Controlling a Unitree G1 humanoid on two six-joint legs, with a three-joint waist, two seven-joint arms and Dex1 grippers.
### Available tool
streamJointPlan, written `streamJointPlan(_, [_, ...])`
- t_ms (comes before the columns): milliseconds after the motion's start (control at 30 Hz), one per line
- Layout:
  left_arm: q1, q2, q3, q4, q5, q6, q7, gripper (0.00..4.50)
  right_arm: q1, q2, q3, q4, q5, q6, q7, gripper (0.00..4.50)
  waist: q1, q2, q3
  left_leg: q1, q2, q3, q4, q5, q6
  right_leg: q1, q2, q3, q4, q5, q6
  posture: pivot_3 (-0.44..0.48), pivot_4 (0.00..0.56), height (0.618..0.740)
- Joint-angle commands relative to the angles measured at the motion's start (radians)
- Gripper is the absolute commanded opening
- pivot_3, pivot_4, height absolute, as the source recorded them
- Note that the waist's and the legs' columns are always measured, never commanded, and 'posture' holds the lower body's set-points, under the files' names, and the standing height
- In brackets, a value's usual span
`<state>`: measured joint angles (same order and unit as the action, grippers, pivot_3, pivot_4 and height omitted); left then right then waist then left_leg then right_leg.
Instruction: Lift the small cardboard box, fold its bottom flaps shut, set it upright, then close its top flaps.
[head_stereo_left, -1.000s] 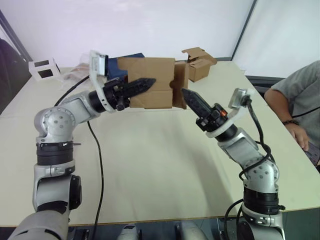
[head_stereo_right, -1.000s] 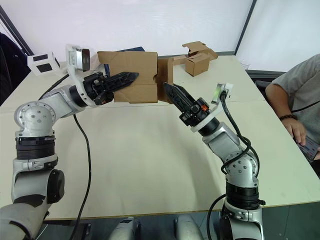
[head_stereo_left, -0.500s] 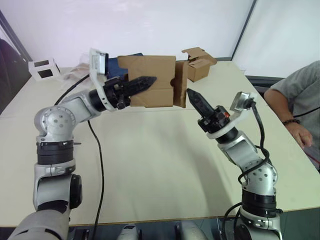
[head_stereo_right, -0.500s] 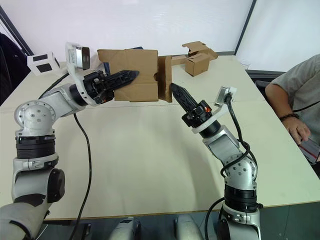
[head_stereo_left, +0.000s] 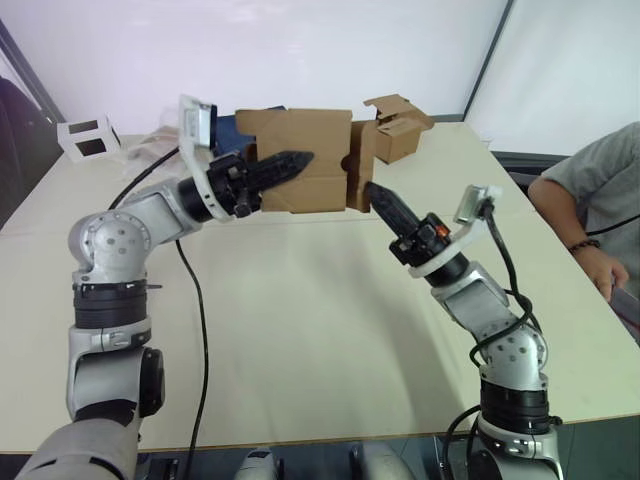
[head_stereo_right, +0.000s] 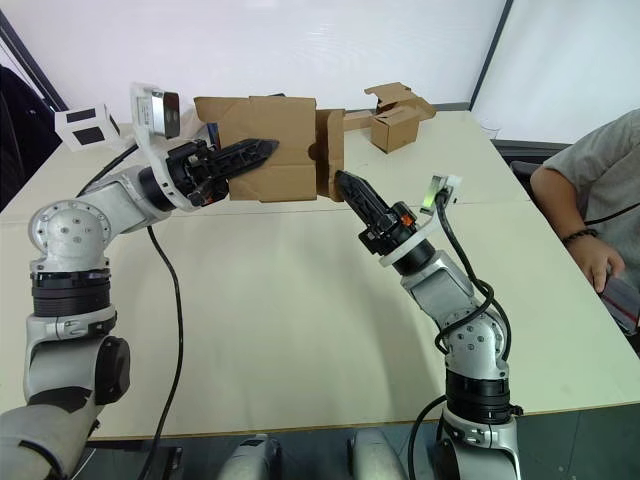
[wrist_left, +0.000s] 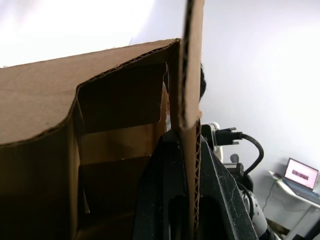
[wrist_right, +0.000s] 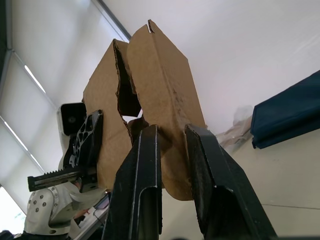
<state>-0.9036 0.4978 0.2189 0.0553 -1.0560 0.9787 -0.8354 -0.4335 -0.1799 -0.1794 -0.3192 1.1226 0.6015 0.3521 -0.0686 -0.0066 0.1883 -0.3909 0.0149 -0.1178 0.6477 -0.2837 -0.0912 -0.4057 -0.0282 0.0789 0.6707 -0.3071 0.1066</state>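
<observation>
My left gripper (head_stereo_left: 303, 159) holds the small cardboard box (head_stereo_left: 320, 135) in the air above the far side of the table, shut on one of its side walls (wrist_left: 192, 60). The box lies on its side, and its bottom flaps (head_stereo_left: 360, 165) face right and stand partly open. My right gripper (head_stereo_left: 371, 190) points up and to the left, its tip against the lower part of the nearest flap (wrist_right: 160, 85). In the right wrist view a narrow gap shows between its fingers, with the flap's cardboard between them.
A second brown box (head_stereo_left: 400, 128) with raised flaps stands at the back right of the table (head_stereo_left: 300, 320). A blue item (head_stereo_left: 232, 127) lies behind the held box. A white box (head_stereo_left: 88, 138) sits at the back left. A person (head_stereo_left: 600, 190) sits at the right edge.
The right gripper's tip drew back a little to the right, then returned to the flap's lower part. The left gripper and the box have stayed almost still.
</observation>
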Motion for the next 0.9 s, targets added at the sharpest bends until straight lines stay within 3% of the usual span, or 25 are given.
streamJointPlan(33, [-0.011, -0.001, 0.017, -0.045, -0.019, -0.005, -0.004, 0.00, -0.022, 0.003, 0.012, -0.047, -0.017, -0.017, -0.011, 0.28, 0.000, 0.000, 0.000, 0.000, 0.000, 0.000, 0.000, 0.000, 0.000, 0.000, 0.000, 0.000, 0.000, 0.000, 0.000, 0.000, 0.150, 0.740])
streamJointPlan(467, [0.007, -0.014, 0.002, -0.057, 0.009, -0.025, -0.005, 0.00, -0.039, 0.022, 0.059, -0.087, -0.051, -0.016, -0.051, 0.28, 0.000, 0.000, 0.000, 0.000, 0.000, 0.000, 0.000, 0.000, 0.000, 0.000, 0.000, 0.000, 0.000, 0.000, 0.000, 0.000, 0.150, 0.740])
streamJointPlan(900, [0.011, -0.024, 0.000, -0.064, -0.003, -0.007, -0.013, 0.00, -0.058, -0.037, 0.099, -0.121, 0.113, 0.126, 0.022, 0.28, 0.000, 0.000, 0.000, 0.000, 0.000, 0.000, 0.000, 0.000, 0.000, 0.000, 0.000, 0.000, 0.000, 0.000, 0.000, 0.000, 0.150, 0.740])
